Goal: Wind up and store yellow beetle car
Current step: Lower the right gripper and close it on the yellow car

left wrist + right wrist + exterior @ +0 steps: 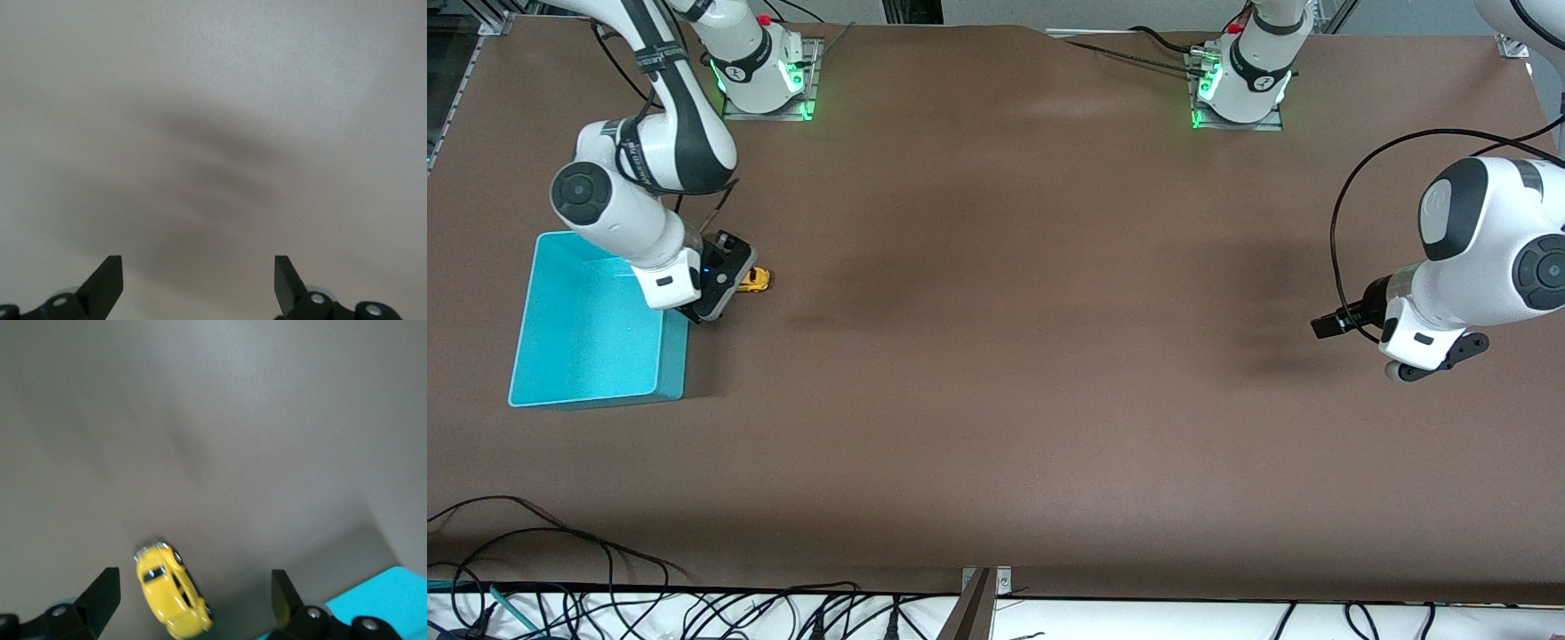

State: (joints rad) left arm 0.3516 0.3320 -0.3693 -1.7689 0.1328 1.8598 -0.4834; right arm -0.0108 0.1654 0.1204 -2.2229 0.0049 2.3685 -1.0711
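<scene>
Right wrist view: the yellow beetle car (pixel 172 591) is sitting on the table (pixel 996 373) beside the teal bin (pixel 551 391), with the wide-open right gripper (pixel 193 600) still well above it, coming in for pickup, while the left gripper (pixel 199 283) is waiting, spread wide, over the left arm's end.

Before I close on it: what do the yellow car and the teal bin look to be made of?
The yellow beetle car, lying below the open fingers of the right gripper, has a glossy painted shell with highlights on its roof, either die-cast metal or hard plastic; I cannot tell which. The teal bin looks like moulded plastic: one even colour, thin straight walls, a faintly speckled matte floor.
</scene>
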